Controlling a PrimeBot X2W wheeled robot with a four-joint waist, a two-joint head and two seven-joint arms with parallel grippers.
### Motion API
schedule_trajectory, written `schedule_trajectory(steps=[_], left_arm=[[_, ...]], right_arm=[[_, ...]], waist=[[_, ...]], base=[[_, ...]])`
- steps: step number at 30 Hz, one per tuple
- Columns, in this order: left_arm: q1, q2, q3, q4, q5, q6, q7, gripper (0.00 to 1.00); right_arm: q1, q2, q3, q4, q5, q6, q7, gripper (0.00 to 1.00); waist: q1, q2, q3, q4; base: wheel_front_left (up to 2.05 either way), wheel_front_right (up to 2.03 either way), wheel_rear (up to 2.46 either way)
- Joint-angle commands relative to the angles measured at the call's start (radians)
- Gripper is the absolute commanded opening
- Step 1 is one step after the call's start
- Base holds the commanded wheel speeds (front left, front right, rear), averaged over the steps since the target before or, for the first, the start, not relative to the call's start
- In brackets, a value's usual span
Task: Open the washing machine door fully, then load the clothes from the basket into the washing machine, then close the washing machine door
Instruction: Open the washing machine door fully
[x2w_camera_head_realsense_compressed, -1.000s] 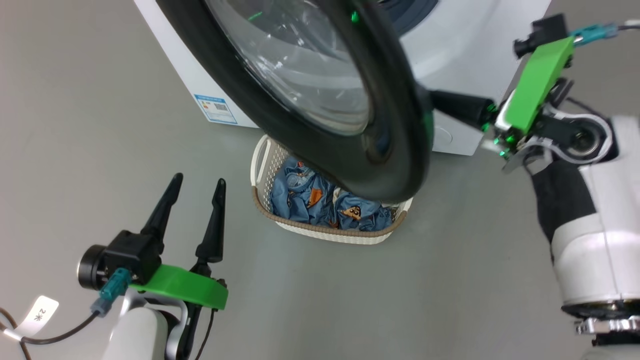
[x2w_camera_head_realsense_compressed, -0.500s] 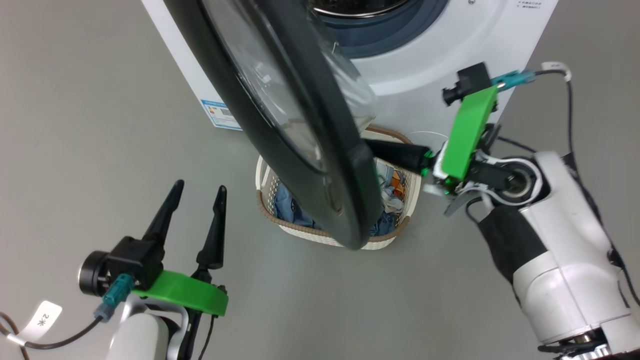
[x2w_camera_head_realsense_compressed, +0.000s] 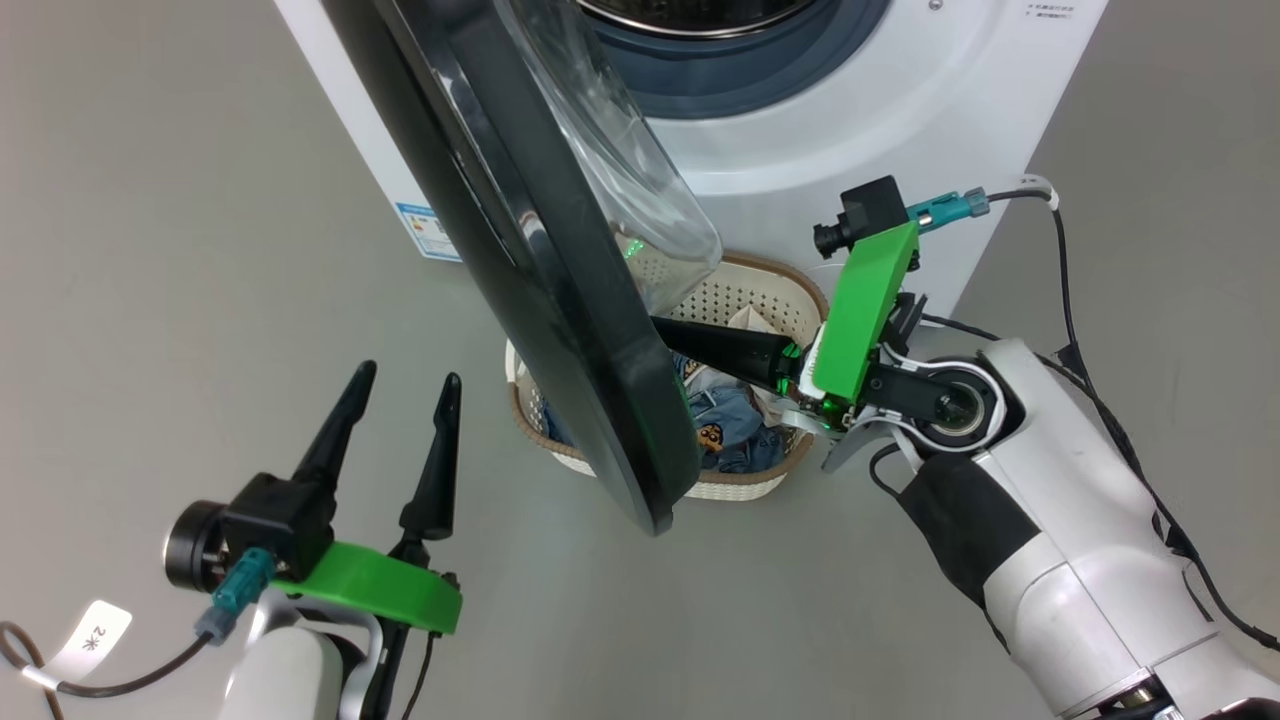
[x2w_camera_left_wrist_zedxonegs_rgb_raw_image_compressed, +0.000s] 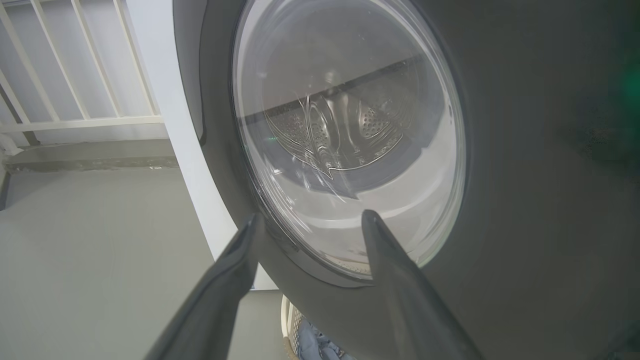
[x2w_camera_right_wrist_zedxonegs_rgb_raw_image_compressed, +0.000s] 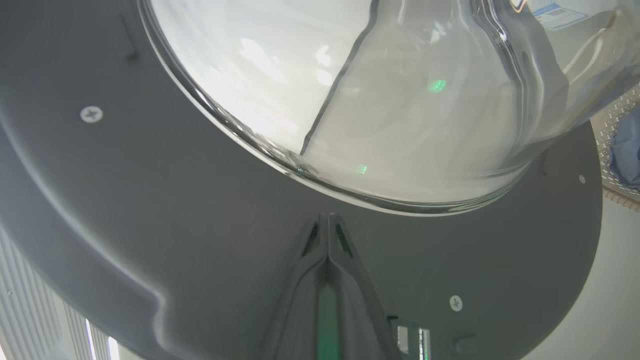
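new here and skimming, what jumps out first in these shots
The big black washing machine door stands partly open mid-frame in the head view, over the basket of blue clothes. The right gripper, shut, points at its inner face below the glass bowl; the left gripper hangs open at lower left.

We see plain grey floor (x2w_camera_head_realsense_compressed: 140, 260) across the head view, evenly lit. Left wrist view, upper left: white railing (x2w_camera_left_wrist_zedxonegs_rgb_raw_image_compressed: 75, 121) over a grey ledge (x2w_camera_left_wrist_zedxonegs_rgb_raw_image_compressed: 90, 156), pale wall (x2w_camera_left_wrist_zedxonegs_rgb_raw_image_compressed: 75, 133) behind.
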Motion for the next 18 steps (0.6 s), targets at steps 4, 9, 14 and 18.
schedule_trajectory(steps=[4, 9, 14, 18], left_arm=[[-0.016, 0.026, 0.031, -0.022, -0.005, 0.005, -0.006, 1.00], [-0.020, 0.026, 0.042, -0.021, 0.008, 0.003, -0.006, 1.00], [-0.018, 0.026, 0.056, -0.015, 0.024, -0.003, -0.006, 1.00], [-0.012, 0.028, 0.074, -0.009, 0.034, -0.006, -0.006, 1.00]], right_arm=[[-0.014, 0.033, 0.009, -0.011, -0.011, 0.002, -0.038, 0.00], [0.008, 0.012, -0.045, -0.021, -0.017, 0.002, -0.092, 0.00], [0.051, -0.022, -0.090, -0.055, -0.036, 0.002, -0.151, 0.00], [0.093, -0.061, -0.123, -0.108, -0.093, 0.002, -0.247, 0.39]], waist=[[0.0000, 0.0000, -0.006, -0.019], [0.0000, 0.0000, -0.025, -0.062], [0.0000, 0.0000, -0.049, -0.102], [0.0000, 0.0000, -0.067, -0.130]], base=[[0.00, 0.00, 0.00], [0.00, 0.00, 0.00], [0.00, 0.00, 0.00], [0.00, 0.00, 0.00]])
